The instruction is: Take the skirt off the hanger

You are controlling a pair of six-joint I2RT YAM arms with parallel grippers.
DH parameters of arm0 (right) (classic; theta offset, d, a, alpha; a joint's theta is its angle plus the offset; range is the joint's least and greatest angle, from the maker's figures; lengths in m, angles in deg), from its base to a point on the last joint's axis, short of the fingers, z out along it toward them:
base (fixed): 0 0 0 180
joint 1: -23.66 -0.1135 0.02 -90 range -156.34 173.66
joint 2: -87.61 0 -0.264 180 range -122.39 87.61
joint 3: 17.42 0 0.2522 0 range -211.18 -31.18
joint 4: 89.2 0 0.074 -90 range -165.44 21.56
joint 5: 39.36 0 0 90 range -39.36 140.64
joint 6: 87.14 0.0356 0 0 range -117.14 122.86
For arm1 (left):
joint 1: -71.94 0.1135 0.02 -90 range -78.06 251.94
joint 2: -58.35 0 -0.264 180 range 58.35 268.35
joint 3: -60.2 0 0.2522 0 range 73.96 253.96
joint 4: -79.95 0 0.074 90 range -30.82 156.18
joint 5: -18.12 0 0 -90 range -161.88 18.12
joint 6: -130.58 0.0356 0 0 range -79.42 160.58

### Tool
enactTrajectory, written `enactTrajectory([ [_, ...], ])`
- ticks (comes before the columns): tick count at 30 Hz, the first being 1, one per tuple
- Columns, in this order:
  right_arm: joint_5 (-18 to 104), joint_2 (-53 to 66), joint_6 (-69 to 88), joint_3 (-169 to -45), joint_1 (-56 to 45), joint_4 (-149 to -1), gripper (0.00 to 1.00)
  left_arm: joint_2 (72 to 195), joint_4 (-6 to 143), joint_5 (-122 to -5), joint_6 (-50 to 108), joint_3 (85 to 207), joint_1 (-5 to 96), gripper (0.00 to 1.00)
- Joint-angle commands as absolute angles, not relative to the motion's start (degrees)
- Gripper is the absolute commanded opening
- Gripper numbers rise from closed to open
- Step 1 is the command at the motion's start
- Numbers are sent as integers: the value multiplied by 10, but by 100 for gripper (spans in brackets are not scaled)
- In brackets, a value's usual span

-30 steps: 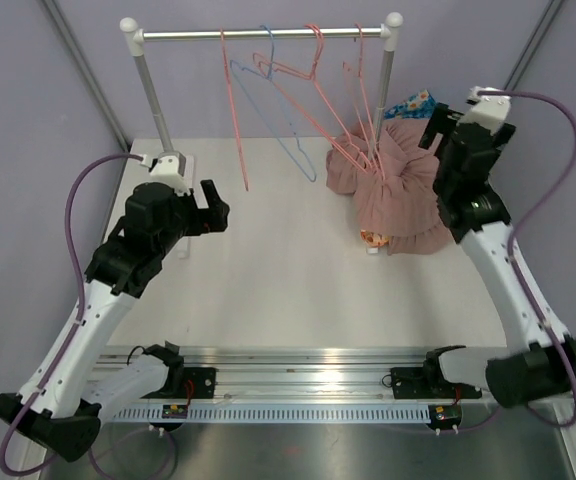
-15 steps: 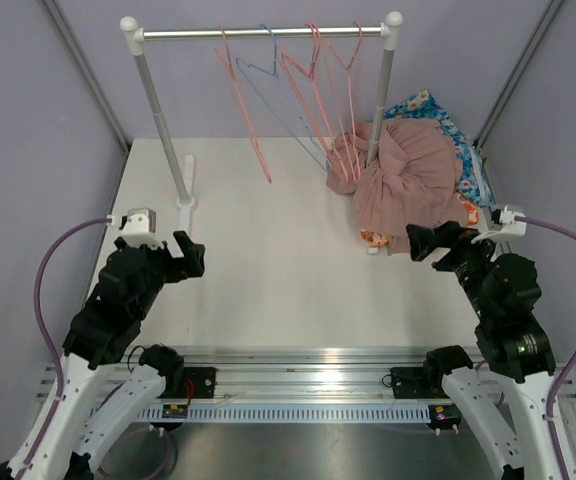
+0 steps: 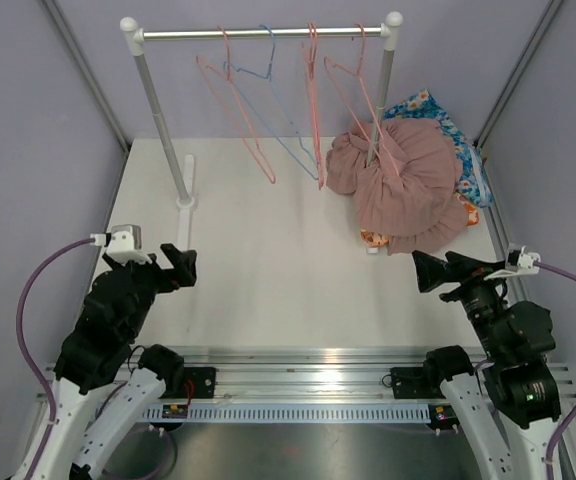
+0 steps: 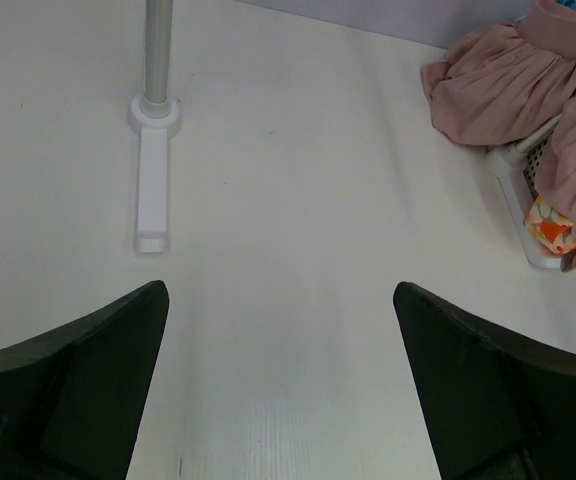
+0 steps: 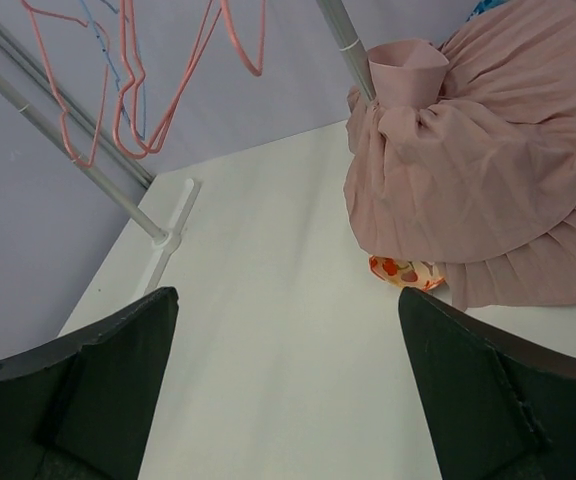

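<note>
A pink pleated skirt lies heaped at the back right of the table, round the foot of the rack's right post; it also shows in the right wrist view and the left wrist view. Several bare pink hangers and one blue hanger hang on the rail. My left gripper is open and empty, well above the table at the near left. My right gripper is open and empty, well above the table at the near right, a little in front of the skirt.
Floral blue and orange clothes lie under and behind the skirt, over a white basket edge. The rack's left post foot stands at the back left. Purple walls close in the table on three sides.
Both arms have drawn back toward the near edge and lowered, away from the rack. The empty hangers have swung on the rail. The skirt stays heaped at the back right.
</note>
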State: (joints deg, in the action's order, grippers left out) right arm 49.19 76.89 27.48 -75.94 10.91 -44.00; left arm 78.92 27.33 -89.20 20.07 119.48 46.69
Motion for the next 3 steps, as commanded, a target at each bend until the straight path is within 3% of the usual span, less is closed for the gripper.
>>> enactTrajectory([
  [1,450,763,267,-751,108,-472,99,797,301,-929,197,1197,464,99],
  [3,459,758,275,-754,107,-465,99,806,269,-994,156,1205,464,99],
])
